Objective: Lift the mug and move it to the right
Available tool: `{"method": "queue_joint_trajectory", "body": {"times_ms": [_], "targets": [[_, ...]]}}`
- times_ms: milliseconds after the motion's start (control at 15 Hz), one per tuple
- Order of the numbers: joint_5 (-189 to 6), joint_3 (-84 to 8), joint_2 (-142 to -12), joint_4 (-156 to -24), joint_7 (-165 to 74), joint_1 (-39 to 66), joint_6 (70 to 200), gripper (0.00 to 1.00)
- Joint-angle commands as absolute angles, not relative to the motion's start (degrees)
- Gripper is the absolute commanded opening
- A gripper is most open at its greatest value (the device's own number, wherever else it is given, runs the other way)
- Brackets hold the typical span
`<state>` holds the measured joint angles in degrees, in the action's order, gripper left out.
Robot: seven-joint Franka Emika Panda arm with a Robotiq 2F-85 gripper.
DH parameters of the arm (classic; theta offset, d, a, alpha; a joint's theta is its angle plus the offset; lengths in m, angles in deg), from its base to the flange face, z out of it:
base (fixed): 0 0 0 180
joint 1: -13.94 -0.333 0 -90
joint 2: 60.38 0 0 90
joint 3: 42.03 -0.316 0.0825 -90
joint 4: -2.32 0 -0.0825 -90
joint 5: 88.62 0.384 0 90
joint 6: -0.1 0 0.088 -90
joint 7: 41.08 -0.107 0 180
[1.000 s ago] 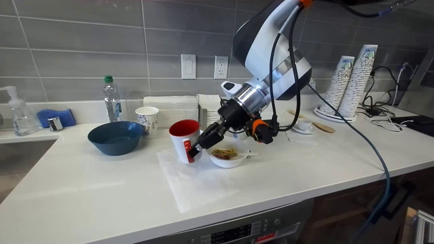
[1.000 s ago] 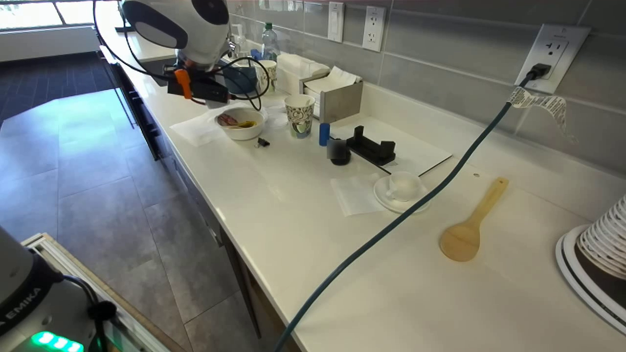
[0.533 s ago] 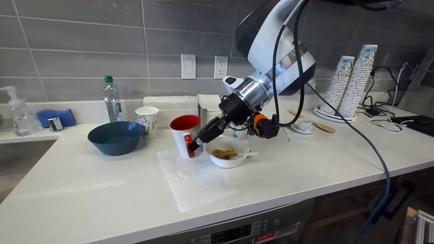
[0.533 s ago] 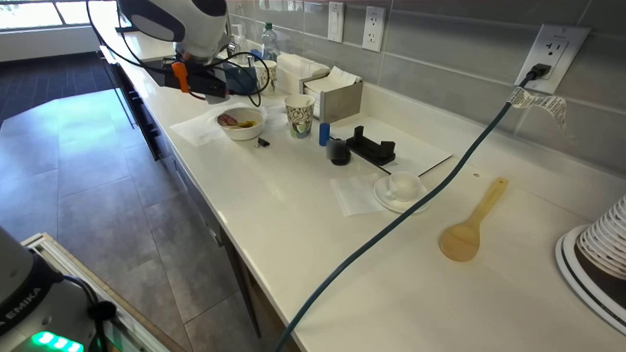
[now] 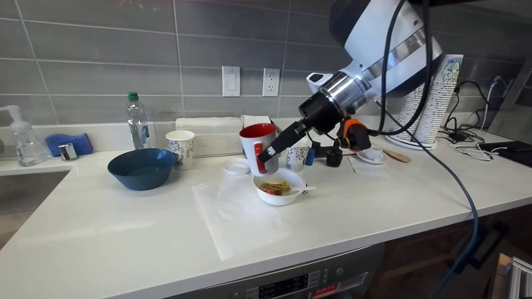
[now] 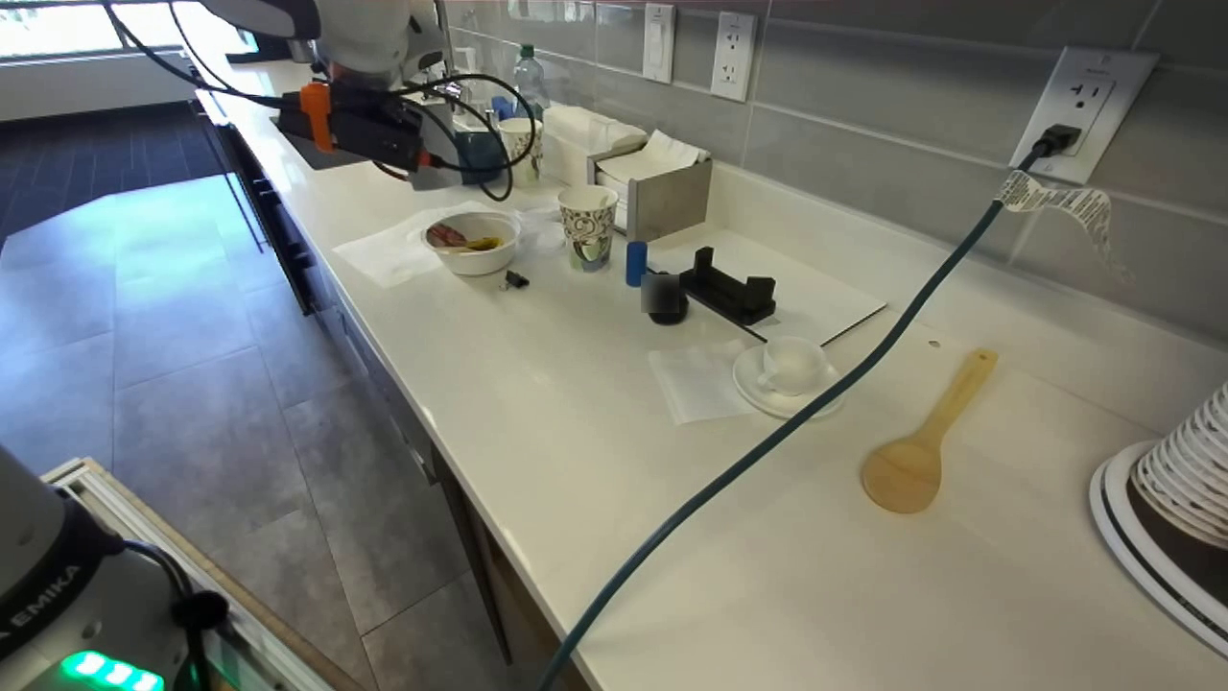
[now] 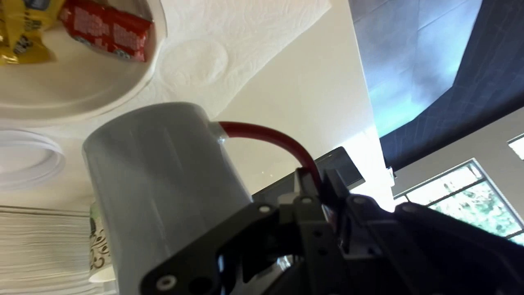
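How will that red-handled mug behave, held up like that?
Pinched only at its side handle, the mug may tilt or swing. Its smooth sheen suggests hard, slippery ceramic, so it would likely chip rather than bend if knocked.

White mug (image 5: 249, 147), red handle (image 5: 258, 149), teal bowl (image 5: 142, 170), swirl-patterned cup (image 6: 587, 230)

One teal bowl (image 5: 141, 181) placed beside a patterned paper cup (image 5: 181, 150), blue sponge (image 5: 81, 144) set near a pump dispenser (image 5: 30, 143), wrapped packets (image 7: 107, 29) held in a white bowl (image 7: 80, 88), white cup (image 6: 794, 365) set on a saucer (image 6: 758, 398), wooden spoon (image 6: 921, 449) laid flat on a white counter (image 6: 576, 432)
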<state>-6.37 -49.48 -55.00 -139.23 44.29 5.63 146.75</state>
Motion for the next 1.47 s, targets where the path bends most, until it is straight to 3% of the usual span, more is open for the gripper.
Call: {"method": "queue_joint_trajectory", "body": {"times_ms": [0, 467, 533, 800, 1400], "targets": [[-3.9, -49.6, -43.5, -146.9, 40.6, 6.1, 149.7, 0.03], [1.4, -48.5, -26.6, -159.5, 38.4, 6.7, 157.3, 0.03], [2.6, -48.6, -31.0, -155.1, 39.6, 7.5, 159.1, 0.03], [3.5, -44.8, -28.7, -156.2, 43.4, 9.7, 159.6, 0.03], [10.6, -29.7, -32.5, -156.5, 62.4, 14.1, 153.6, 0.03]]}}
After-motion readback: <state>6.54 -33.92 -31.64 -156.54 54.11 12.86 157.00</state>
